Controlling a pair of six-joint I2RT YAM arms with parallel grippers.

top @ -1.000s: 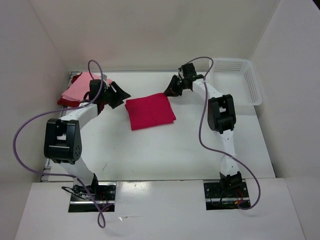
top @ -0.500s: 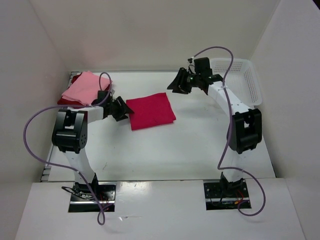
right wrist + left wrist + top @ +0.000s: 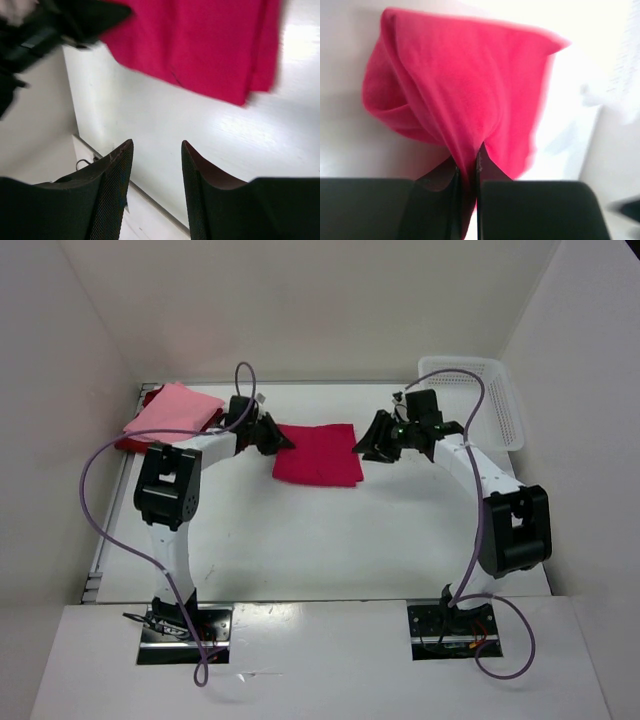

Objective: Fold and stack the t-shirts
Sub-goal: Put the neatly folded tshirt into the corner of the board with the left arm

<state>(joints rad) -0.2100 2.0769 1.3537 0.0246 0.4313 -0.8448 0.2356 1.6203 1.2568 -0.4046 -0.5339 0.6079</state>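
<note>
A folded crimson-magenta t-shirt (image 3: 322, 454) lies mid-table toward the back. My left gripper (image 3: 278, 439) is shut on its left edge; in the left wrist view the cloth (image 3: 465, 85) bunches upward from between the closed jaws (image 3: 468, 160). My right gripper (image 3: 371, 443) stands open just off the shirt's right edge, with nothing between its fingers (image 3: 156, 150); the same shirt (image 3: 200, 40) fills the top of that view. At the back left, a light pink t-shirt (image 3: 172, 410) rests folded on a dark red t-shirt (image 3: 135, 441).
A white mesh basket (image 3: 495, 400) stands at the back right corner. White walls close in the table on the left, back and right. Purple cables loop off both arms.
The left gripper has closed on the crimson shirt's left edge and dragged it toward the back right. The right arm swung up to the shirt's right edge and its jaws widened.
</note>
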